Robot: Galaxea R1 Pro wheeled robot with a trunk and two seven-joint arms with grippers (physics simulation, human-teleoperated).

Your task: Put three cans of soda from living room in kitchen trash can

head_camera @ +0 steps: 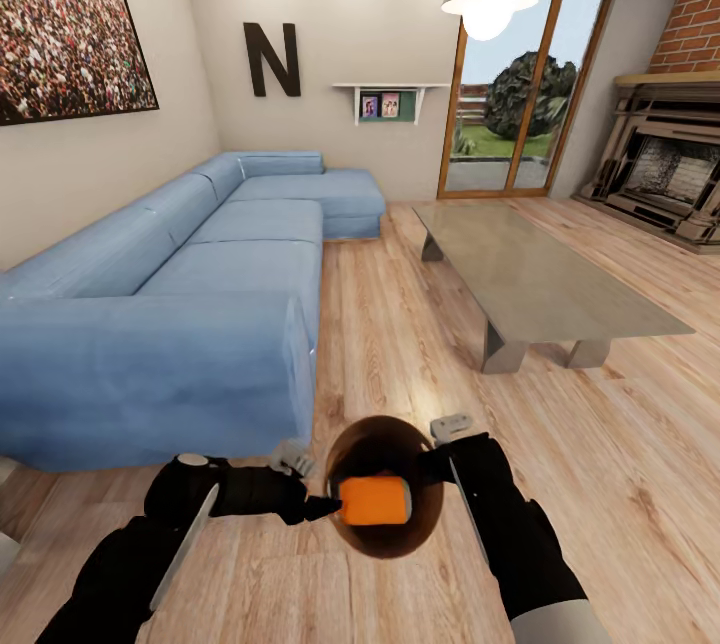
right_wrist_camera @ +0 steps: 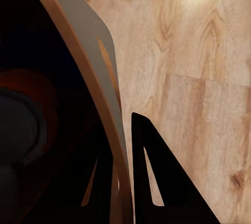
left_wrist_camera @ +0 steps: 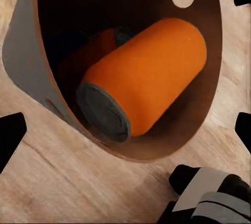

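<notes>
Head view: right end effector point(head_camera: 432, 467) grips bin point(head_camera: 385, 439) rim; left end effector point(head_camera: 322, 509) released, at 9 o'clock of orange can point(head_camera: 373, 501) inside. Kitchen transport pending.

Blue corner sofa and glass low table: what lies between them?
Bare light wood floor separates the blue corner sofa from the glass low table, per head view.

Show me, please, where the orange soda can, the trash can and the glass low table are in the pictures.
orange soda can point(left_wrist_camera: 149, 75): left wrist view, on its orange side.
trash can point(left_wrist_camera: 23, 57): left wrist view, on its pale grey outer wall.
glass low table point(head_camera: 535, 274): head view, on the bare glass top.
</notes>
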